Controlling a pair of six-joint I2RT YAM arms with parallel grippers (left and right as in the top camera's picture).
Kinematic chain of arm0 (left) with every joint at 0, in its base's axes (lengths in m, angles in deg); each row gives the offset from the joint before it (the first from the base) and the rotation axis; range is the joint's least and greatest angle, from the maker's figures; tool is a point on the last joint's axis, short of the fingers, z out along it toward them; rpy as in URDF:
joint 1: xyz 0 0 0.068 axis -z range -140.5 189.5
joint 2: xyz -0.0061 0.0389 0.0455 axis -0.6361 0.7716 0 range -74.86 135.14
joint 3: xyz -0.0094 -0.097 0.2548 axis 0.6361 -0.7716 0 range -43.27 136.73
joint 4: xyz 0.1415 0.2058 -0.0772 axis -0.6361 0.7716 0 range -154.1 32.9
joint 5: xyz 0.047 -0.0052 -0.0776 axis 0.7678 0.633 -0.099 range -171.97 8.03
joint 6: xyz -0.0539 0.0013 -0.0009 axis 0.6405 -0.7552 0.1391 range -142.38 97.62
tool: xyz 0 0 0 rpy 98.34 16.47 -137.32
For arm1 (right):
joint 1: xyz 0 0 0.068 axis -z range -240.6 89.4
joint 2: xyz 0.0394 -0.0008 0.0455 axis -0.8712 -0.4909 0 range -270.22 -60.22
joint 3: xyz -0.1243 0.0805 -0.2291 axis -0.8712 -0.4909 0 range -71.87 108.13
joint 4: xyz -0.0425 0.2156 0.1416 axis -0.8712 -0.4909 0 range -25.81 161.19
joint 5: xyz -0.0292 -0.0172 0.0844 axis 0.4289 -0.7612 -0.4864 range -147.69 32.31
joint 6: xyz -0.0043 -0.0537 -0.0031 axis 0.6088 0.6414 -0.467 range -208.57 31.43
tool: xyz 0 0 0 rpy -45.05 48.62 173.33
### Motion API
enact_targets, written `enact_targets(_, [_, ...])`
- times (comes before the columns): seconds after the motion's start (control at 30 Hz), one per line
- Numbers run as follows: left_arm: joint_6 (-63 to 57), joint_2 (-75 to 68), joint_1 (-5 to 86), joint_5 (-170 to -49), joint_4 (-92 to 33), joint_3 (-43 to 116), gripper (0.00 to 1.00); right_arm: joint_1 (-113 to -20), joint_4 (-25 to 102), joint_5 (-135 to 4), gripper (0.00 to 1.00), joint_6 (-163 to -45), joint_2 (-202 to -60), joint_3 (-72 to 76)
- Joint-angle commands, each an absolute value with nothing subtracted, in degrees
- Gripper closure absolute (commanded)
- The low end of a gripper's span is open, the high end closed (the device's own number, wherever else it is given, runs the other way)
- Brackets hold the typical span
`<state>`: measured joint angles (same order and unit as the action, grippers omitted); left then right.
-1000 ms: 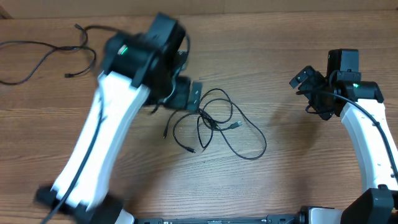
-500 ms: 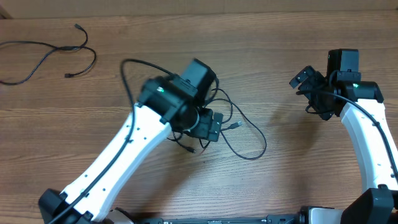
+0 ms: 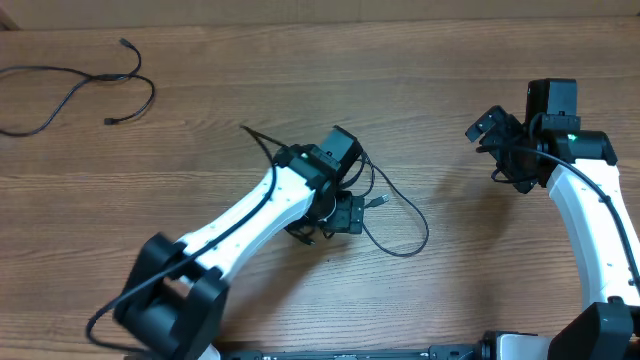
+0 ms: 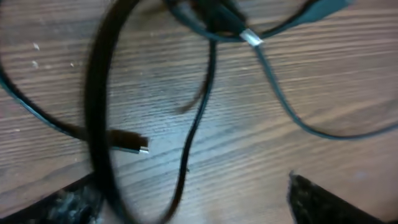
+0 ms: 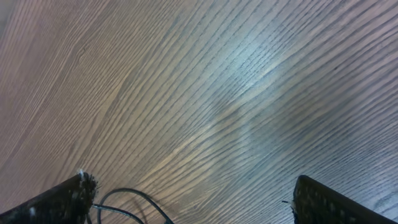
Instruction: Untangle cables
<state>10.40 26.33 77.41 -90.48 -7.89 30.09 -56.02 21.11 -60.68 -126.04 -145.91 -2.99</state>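
A tangle of thin black cables lies on the wooden table at the centre. My left gripper hangs low over the tangle's left part, jaws open. In the left wrist view black cable strands and a small plug lie on the wood between and ahead of the open fingers. A separate black cable lies stretched out at the far left. My right gripper is open and empty at the right, away from the tangle; its wrist view shows bare wood.
The table's back edge runs along the top of the overhead view. The right arm's own wiring shows at the bottom left of the right wrist view.
My left arm has swung from the back left down and to the right onto the central tangle. The right arm has not moved.
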Motion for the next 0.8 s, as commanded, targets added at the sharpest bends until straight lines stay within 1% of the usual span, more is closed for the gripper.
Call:
enact_targets(0.0, [11.0, 30.2, 77.8, -91.0, -7.9, 29.5, 0.19, -55.7, 21.3, -60.2, 0.0, -126.0, -145.1, -2.9])
enact_targets(0.03, [11.0, 30.4, 77.8, -90.7, -7.9, 29.5, 0.32, -55.7, 21.3, -60.2, 0.0, -126.0, -145.1, -2.9])
enact_targets(0.07, [11.1, 30.4, 77.7, -90.5, -7.9, 29.5, 0.49, -55.7, 21.3, -60.2, 0.0, -126.0, -145.1, -2.9])
enact_targets(0.1, [11.1, 30.4, 77.7, -90.4, -8.1, 29.6, 0.55, -55.7, 21.3, -60.1, 0.0, -126.0, -145.1, -2.9])
enact_targets(0.13, [11.1, 30.4, 77.6, -90.3, -8.2, 29.7, 0.57, -55.7, 21.3, -60.2, 0.0, -126.0, -145.1, -2.9])
enact_targets(0.17, [11.1, 30.4, 77.5, -90.4, -8.3, 29.9, 0.64, -55.7, 21.3, -60.2, 0.0, -126.0, -145.1, -2.9])
enact_targets(0.23, [11.0, 30.4, 77.3, -90.6, -8.1, 30.5, 0.96, -55.7, 21.3, -60.2, 0.0, -126.0, -145.1, -2.9])
enact_targets(0.3, [11.0, 30.4, 77.0, -90.6, -6.6, 31.8, 0.96, -55.7, 21.3, -60.1, 0.0, -126.0, -145.1, -2.9])
enact_targets(0.47, [9.6, 30.0, 76.9, -90.5, 2.8, 41.8, 0.96, -55.7, 21.3, -60.2, 0.0, -126.0, -145.1, -2.9])
enact_targets(0.57, [8.8, 29.2, 76.9, -90.6, 8.6, 51.0, 0.96, -55.7, 21.3, -60.2, 0.0, -126.0, -145.1, -2.9])
enact_targets(0.77, [6.7, 26.3, 76.9, -91.0, 14.5, 71.5, 0.96, -55.7, 21.3, -60.1, 0.0, -126.0, -145.1, -2.9])
